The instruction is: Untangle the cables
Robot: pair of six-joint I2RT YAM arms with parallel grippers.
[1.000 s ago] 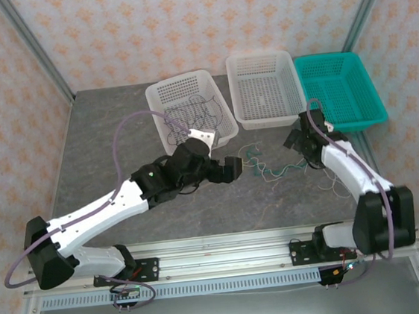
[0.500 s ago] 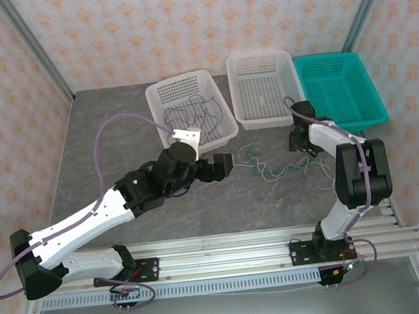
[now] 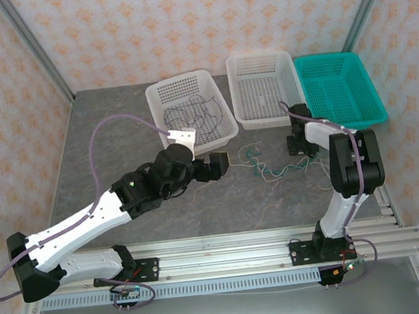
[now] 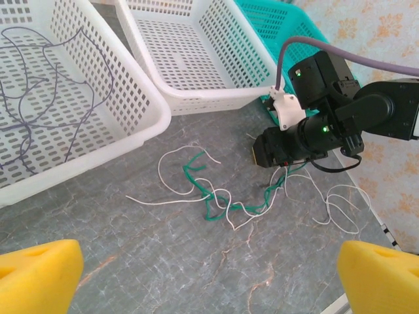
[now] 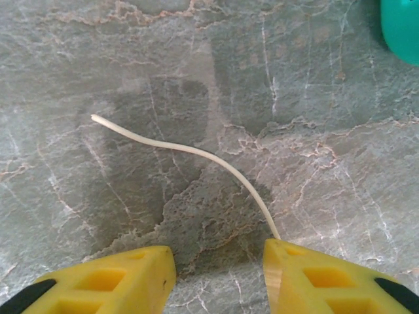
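A teal-green cable (image 4: 208,196) and a white cable (image 4: 177,199) (image 3: 270,167) lie twisted together on the grey table, in front of the baskets. A dark purple-black cable (image 4: 39,98) lies loose in the left white basket (image 3: 164,135). My left gripper (image 3: 218,163) hovers just left of the tangle, wide open and empty (image 4: 209,271). My right gripper (image 3: 297,148) points down at the tangle's right end. In the right wrist view its jaws (image 5: 219,261) stand apart over the table. A white cable end (image 5: 196,152) runs up to the inner tip of the right finger (image 5: 308,275), not pinched.
A middle white basket (image 3: 265,119) and a teal basket (image 3: 341,124) stand empty at the back right. More white loops (image 4: 340,209) trail to the right of the tangle. The table's metal rail (image 3: 226,245) runs along the near edge.
The right arm has folded up and brought its gripper down to the tangle's right end, with its jaws narrowing. The left arm has drawn back slightly to the left.
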